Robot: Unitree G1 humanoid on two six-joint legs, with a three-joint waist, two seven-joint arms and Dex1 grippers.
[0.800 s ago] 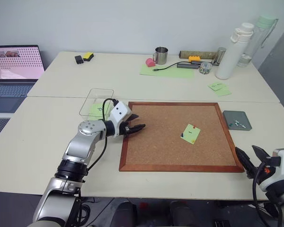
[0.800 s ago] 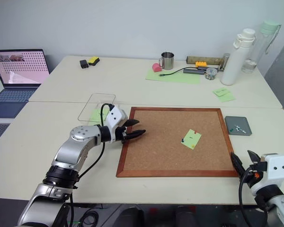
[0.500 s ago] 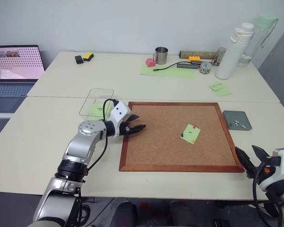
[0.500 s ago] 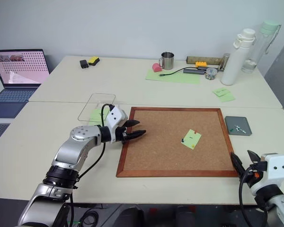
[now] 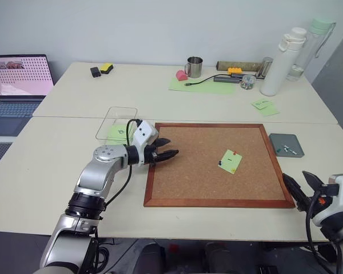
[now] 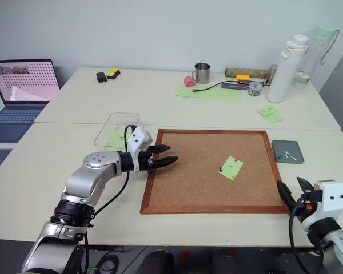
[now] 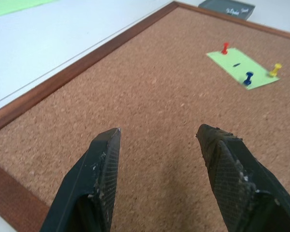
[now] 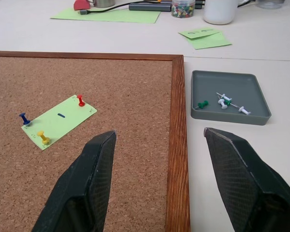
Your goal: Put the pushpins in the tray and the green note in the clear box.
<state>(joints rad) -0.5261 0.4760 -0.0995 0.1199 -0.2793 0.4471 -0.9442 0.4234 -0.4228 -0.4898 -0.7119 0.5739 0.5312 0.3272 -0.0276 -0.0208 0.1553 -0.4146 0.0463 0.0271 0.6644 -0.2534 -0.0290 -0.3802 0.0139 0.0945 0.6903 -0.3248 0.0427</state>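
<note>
- Clear plastic marks the far left: the clear box (image 5: 116,123) sits on the table just behind the left arm, with a green sheet showing through it.
- Left gripper (image 5: 167,148) hovers over the corkboard's (image 5: 194,171) left edge, fingers spread with nothing between them.
- Bare cork lies open between this gripper and the green note (image 5: 230,161), which is well apart toward the board's right half.
- That note is a light-green square with a short dark mark, pinned by three pushpins: red pushpin (image 8: 80,100), blue pushpin (image 8: 24,118), yellow pushpin (image 8: 43,138).
- Just beyond the wooden frame's right side lies the tray (image 8: 251,117), dark grey and low-rimmed, holding several pale and green pins (image 8: 223,101).
- Right gripper (image 5: 302,187) hangs off the board's near right corner, fingers apart and empty, the tray beyond it.
</note>
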